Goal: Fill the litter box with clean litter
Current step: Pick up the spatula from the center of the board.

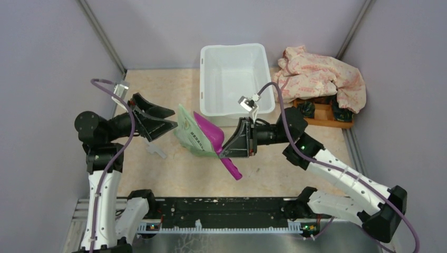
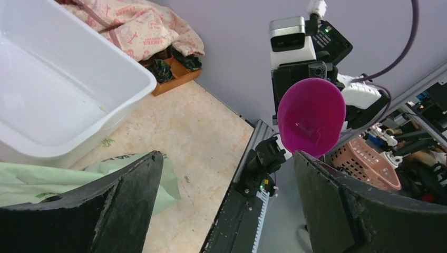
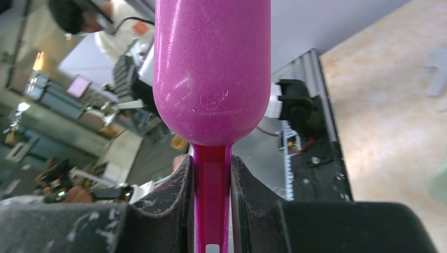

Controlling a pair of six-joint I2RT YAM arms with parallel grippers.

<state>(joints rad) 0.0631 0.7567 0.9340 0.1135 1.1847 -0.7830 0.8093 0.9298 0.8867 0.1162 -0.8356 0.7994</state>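
Note:
The litter box (image 1: 234, 79) is a large white tub at the back of the table, and its inside (image 2: 52, 95) looks bare. The clean litter is out of view. A green-and-white bag (image 1: 191, 136) lies in front of the tub, its edge (image 2: 31, 179) showing beside my left finger. My right gripper (image 1: 229, 152) is shut on the handle of a magenta scoop (image 3: 211, 68), fingers pressed on both sides (image 3: 212, 168). The scoop's bowl (image 1: 208, 132) sits over the bag and shows empty (image 2: 311, 116). My left gripper (image 1: 166, 118) stands open just left of the bag, nothing between its fingers (image 2: 226, 158).
A patterned cloth (image 1: 321, 76) drapes over a small wooden tray (image 1: 321, 113) at the back right. A small white piece (image 1: 156, 151) lies on the table near my left arm. The black rail (image 1: 221, 211) runs along the near edge; walls close in on three sides.

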